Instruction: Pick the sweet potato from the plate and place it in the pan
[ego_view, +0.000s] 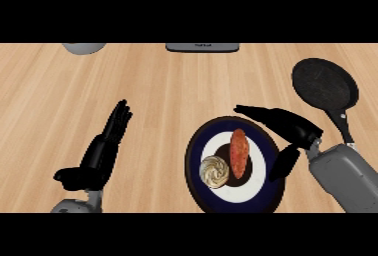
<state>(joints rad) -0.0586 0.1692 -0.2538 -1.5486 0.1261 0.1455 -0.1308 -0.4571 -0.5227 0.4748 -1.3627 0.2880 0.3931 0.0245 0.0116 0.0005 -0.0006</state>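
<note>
Plate (193, 150) lower centre; pan (323, 84) upper right. I see my right hand (291, 127) at the plate's right rim, spread wide, empty. Left hand (103, 150) rests open, lower left. Sweet potato (238, 152) on the plate, just left of the right hand, the nearer one; long axis runs up-down.

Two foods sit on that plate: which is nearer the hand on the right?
The sweet potato, long and orange-red. The pale swirled food lies beyond it, farther from the right hand.
</note>
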